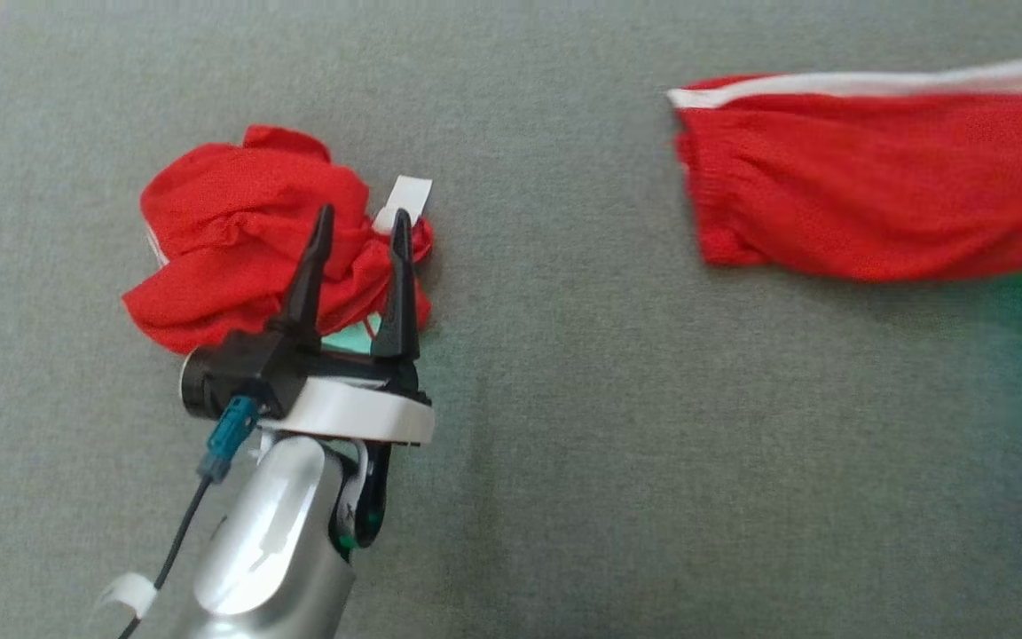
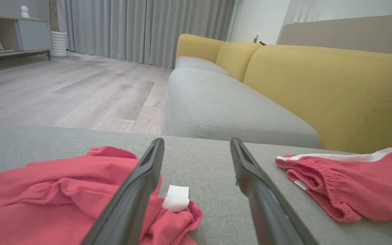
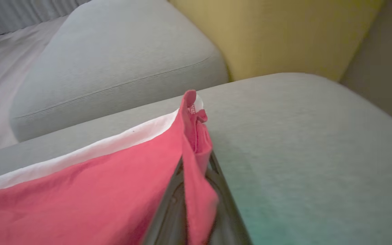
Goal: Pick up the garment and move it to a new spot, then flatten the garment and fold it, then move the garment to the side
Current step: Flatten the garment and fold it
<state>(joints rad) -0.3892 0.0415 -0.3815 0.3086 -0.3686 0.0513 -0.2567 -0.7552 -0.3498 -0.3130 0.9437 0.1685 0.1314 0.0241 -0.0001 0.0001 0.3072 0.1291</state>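
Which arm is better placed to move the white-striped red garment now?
Right: the right hand is shut on the white-striped red garment; the left hand hangs open over the crumpled red garment.

right hand (image 3: 196,166) pinching red garment (image 3: 97,190), grey cushion (image 3: 301,136)

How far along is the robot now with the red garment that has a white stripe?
Early stage. Done: the right gripper is shut on an edge of the red garment with the white stripe. In hand: lifting it from the grey cushion. Remaining: placing it elsewhere, flattening, folding, moving it aside. The open left gripper hovers over a crumpled red cloth.
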